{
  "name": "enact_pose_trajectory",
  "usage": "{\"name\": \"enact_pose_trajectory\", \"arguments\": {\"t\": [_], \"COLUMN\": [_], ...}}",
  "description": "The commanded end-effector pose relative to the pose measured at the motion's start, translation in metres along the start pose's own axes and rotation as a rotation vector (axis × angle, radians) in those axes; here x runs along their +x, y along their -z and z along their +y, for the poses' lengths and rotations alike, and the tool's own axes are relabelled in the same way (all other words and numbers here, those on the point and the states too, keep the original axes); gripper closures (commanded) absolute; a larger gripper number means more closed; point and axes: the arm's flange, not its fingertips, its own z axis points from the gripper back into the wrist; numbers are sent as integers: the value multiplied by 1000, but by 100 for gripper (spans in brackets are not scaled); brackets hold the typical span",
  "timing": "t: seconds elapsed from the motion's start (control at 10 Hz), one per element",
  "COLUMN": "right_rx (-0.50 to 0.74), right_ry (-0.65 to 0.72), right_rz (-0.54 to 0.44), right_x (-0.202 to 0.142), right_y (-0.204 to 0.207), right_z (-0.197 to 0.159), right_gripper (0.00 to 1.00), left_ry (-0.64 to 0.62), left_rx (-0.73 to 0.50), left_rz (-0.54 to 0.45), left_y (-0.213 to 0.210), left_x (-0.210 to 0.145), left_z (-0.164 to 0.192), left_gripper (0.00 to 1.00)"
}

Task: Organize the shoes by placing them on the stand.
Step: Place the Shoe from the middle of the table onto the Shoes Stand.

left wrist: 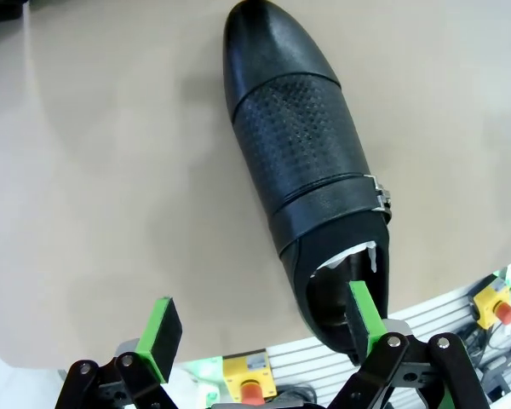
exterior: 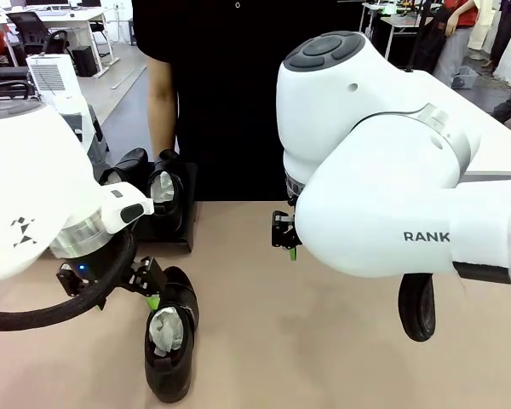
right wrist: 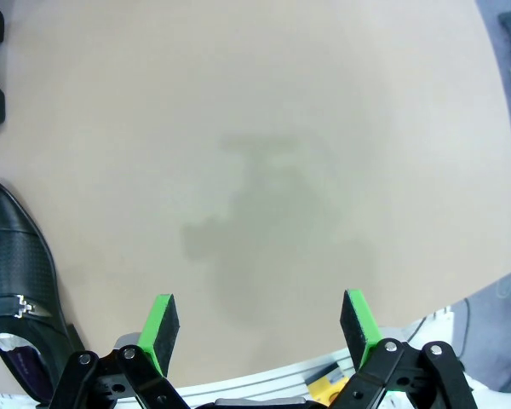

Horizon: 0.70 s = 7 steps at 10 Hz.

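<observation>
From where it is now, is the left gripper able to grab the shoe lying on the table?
Probably yes. The left gripper is open just above the shoe, one green pad already at the heel opening, nothing between them.

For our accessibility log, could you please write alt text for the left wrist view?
The open left gripper hovers over a black shoe lying on the tan table, one green pad at the shoe's paper-stuffed opening.
</observation>
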Motion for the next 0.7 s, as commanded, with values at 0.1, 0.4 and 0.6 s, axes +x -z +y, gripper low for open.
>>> {"name": "enact_pose_trajectory", "arguments": {"t": [0.1, 0.4, 0.6], "right_rx": [-5, -5, -5], "right_ry": [-18, -18, -18], "right_rz": [-2, -2, -2], "right_x": [5, 5, 5], "right_y": [-3, -3, -3], "right_z": [0, 0, 0], "right_gripper": [0, 0, 0], "left_ry": [-28, -52, -63], "left_rx": [-51, -100, -67], "left_rz": [47, 133, 151], "left_y": [40, 53, 67], "left_x": [-45, -53, -56], "left_z": [21, 22, 28], "left_gripper": [0, 0, 0]}}
